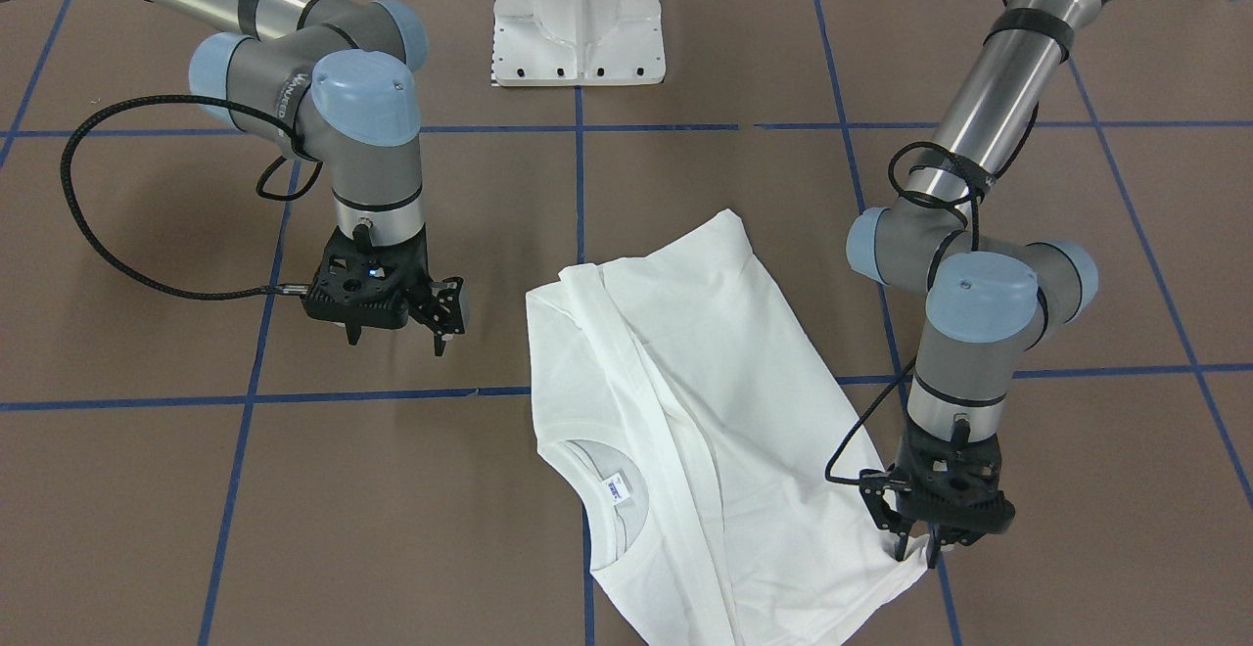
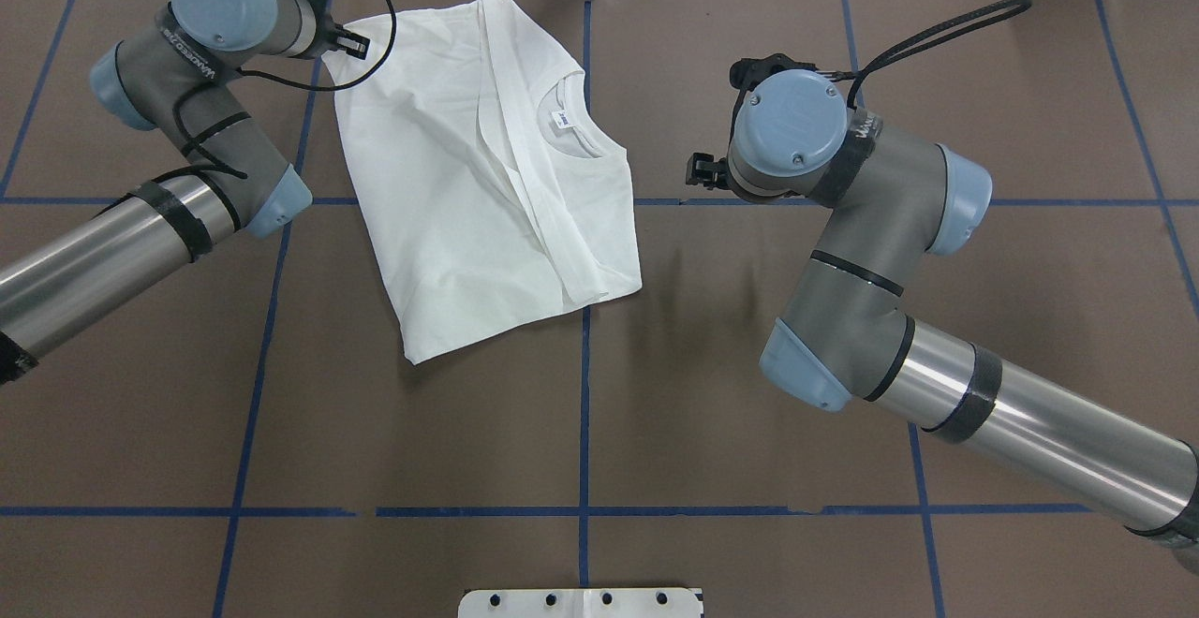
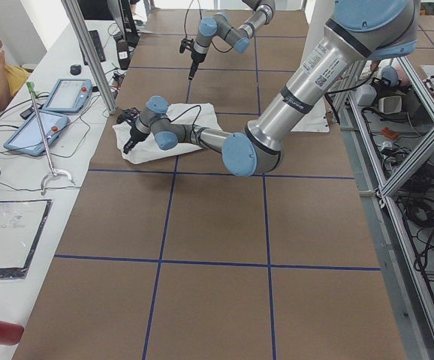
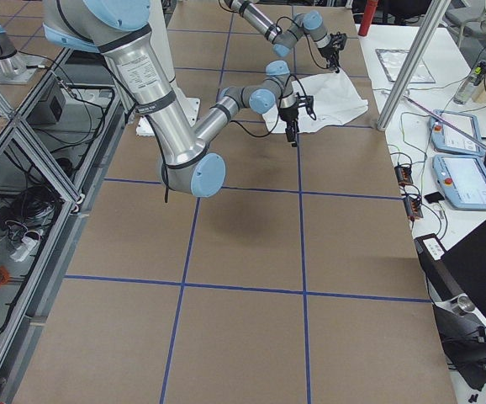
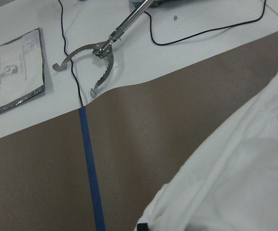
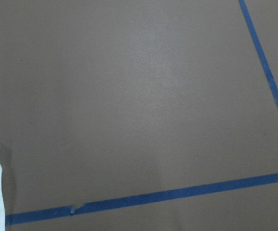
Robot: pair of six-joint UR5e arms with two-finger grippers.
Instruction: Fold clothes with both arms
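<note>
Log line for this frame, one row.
left gripper: opening at T-shirt corner | right gripper: open, over bare table | T-shirt: partly folded

T-shirt (image 1: 705,382) lies on table (image 1: 294,529), left tool (image 1: 915,553) at its corner, right tool (image 1: 396,341) well apart.

T-shirt (image 1: 685,401): collar end cut off by the front-facing view's bottom edge; only a sliver shows at the right wrist view's left edge.
Neck label (image 1: 617,489): print too small to read.
Left gripper (image 1: 913,553): overhead, mostly behind its own wrist; fingertips partly buried in cloth.
Right gripper (image 1: 396,341): overhead, largely under its wrist cap.
White pedestal (image 1: 578,29): top cut off.
</note>
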